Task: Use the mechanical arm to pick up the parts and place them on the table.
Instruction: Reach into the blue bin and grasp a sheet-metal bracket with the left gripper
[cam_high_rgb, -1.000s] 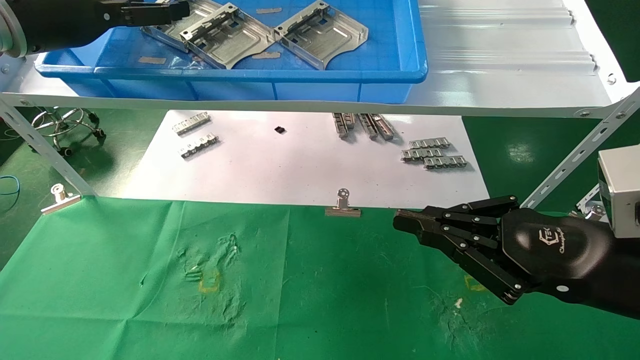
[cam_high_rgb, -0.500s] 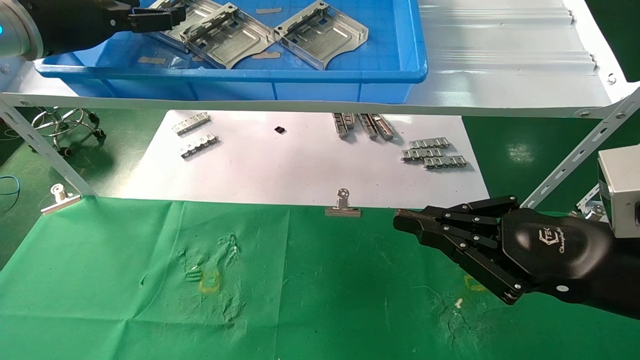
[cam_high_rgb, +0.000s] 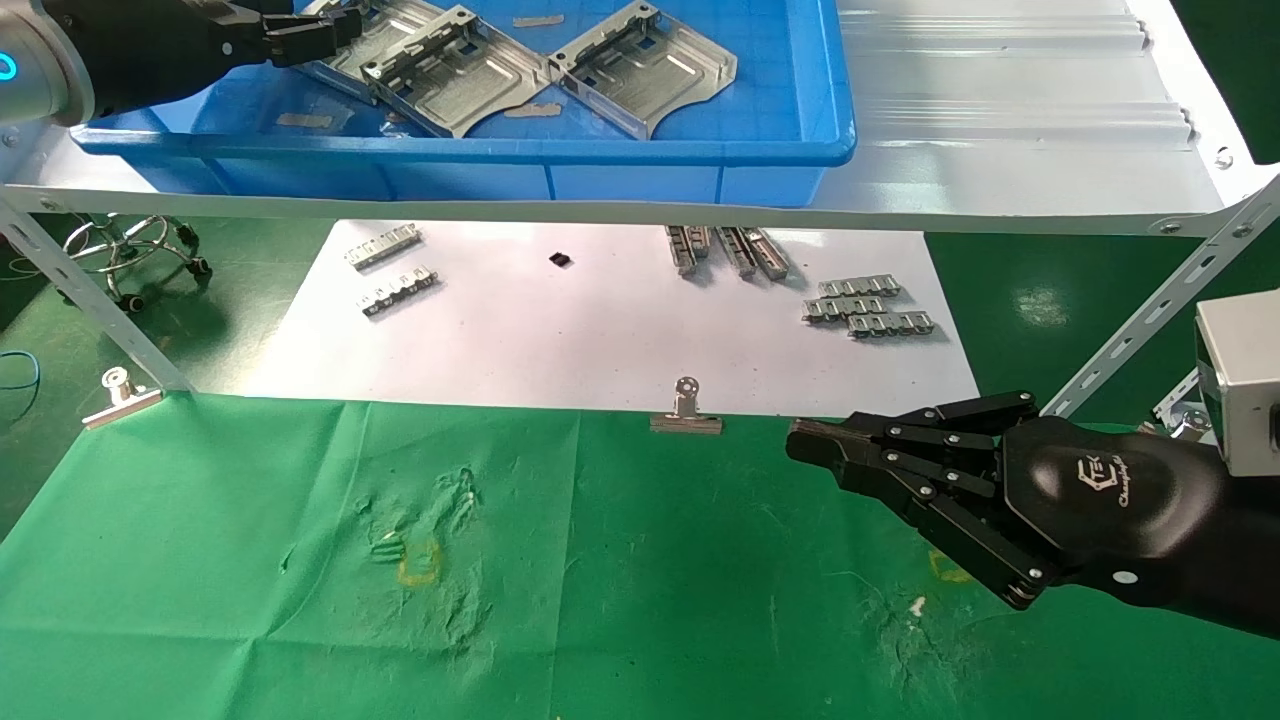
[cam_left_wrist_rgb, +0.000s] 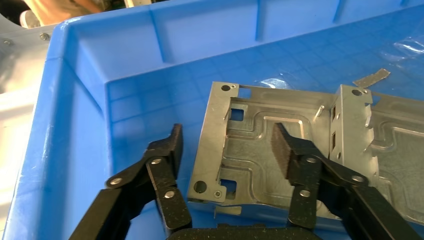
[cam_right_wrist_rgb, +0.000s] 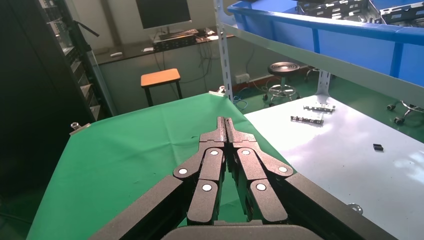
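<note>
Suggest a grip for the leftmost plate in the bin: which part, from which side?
Probably the free end edge of the leftmost plate, the one toward the bin's end wall, taken from above. The left gripper is open and already straddles that edge; the plate's other side lies under the neighbouring plate, so there is less room there.

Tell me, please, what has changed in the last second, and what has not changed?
The left tool moved a little further over the blue bin, towards the leftmost part. Its fingers are open on either side of that part's edge, and nothing is held yet. The right tool, shut, and all parts stayed in place.
</note>
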